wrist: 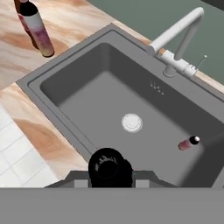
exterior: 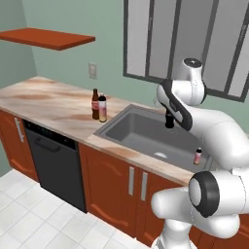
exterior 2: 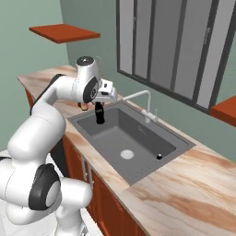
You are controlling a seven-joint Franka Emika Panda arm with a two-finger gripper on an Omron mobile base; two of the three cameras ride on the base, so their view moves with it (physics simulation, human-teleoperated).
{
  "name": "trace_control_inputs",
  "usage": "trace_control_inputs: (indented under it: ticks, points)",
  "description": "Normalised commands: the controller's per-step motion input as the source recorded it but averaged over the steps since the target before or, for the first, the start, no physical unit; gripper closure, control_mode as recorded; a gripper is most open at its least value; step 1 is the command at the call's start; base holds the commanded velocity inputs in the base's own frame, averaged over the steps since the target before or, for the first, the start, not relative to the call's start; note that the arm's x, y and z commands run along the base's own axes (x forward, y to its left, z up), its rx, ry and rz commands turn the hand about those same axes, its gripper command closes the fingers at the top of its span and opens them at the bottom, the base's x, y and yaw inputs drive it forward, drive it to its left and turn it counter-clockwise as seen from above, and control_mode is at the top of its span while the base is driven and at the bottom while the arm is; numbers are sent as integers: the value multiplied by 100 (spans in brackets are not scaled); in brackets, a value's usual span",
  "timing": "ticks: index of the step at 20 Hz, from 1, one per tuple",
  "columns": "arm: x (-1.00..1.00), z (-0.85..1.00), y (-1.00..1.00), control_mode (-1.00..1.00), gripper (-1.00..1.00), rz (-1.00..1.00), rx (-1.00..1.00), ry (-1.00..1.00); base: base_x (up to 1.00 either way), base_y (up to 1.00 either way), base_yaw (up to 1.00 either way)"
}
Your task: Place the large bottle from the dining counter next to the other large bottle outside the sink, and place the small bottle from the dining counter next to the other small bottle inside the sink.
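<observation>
Over the near-left part of the sink [wrist: 57,94], the claw [exterior 2: 99,112] is pinching the small black bottle [exterior 2: 99,115] by its neck, so the bottle is hanging upright above the grey basin. In the hand view its round dark top [wrist: 108,166] is sitting right at the claw, looking down at the drain [wrist: 131,122].

On the marbled surface [exterior: 44,104] just left of the sink, the pink-and-yellow large bottle [exterior: 102,109] is standing beside the dark brown red-labelled bottle [exterior: 95,104], so that half of the task looks done. The other small bottle [wrist: 188,143] is sitting at the basin's right side, right of the drain.

To do this step well, I judge the arm should be carrying the black bottle rightward across the basin, keeping it vertical and clear of the curved tap [exterior 2: 140,99], then lowering it until its base is meeting the basin floor just beside its mate before letting go.

The arm is reaching forward from the base, elbow bent, wrist turned down.
</observation>
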Motion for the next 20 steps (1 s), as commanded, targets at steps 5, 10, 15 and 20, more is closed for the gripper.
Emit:
trace_control_inputs:
  ticks: [5, 10, 15, 20]
  points:
    - [0, 0, 0, 100, 100, 0, 0, 0, 33, -10, -16]
    - [0, 0, 0, 100, 100, 0, 0, 0, 40, -32, -12]
    - [43, -39, -33, -100, 100, -11, 0, -6, 0, 0, 0]
    - [45, -46, -33, -100, 100, -9, 0, -5, 0, 0, 0]
